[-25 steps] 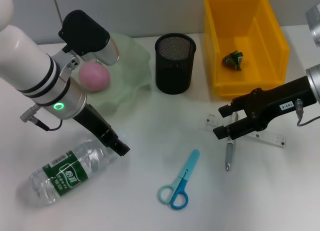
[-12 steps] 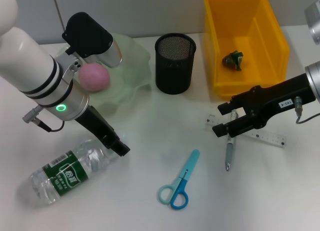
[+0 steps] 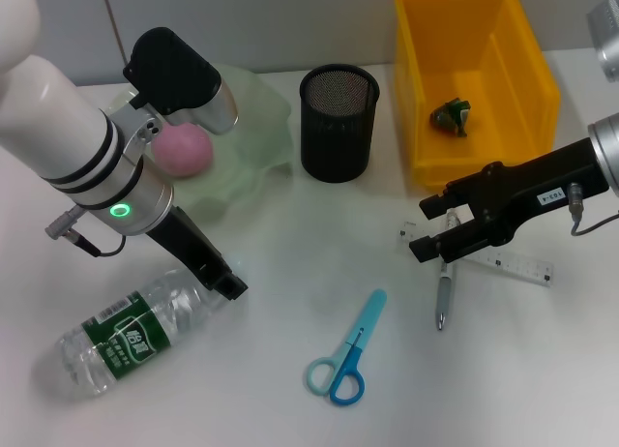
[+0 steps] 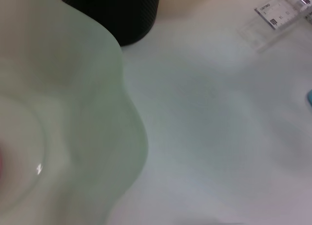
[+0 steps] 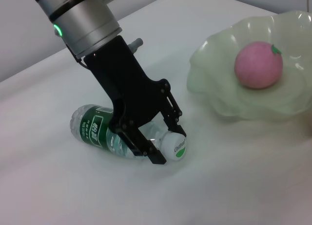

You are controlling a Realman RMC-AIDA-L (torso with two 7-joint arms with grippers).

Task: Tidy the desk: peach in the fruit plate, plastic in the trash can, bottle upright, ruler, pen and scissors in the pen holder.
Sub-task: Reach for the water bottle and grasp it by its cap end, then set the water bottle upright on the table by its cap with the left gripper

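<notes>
A: What is the left hand (image 5: 163,140) doing?
B: Its two fingers are spread and straddle the neck of the lying bottle (image 3: 126,331), just behind the white cap (image 5: 175,146); nothing is gripped yet.

A: How should it proceed?
B: Judged from here, close squarely on the neck, then pivot the base down onto the desk (image 3: 290,389) so the bottle stands.

A: And the right hand (image 3: 437,240)?
B: Fingers parted, hovering directly over the pen (image 3: 442,297) and ruler (image 3: 513,263); it holds nothing. The scissors (image 3: 346,355) lie near, beyond its fingertips.
</notes>
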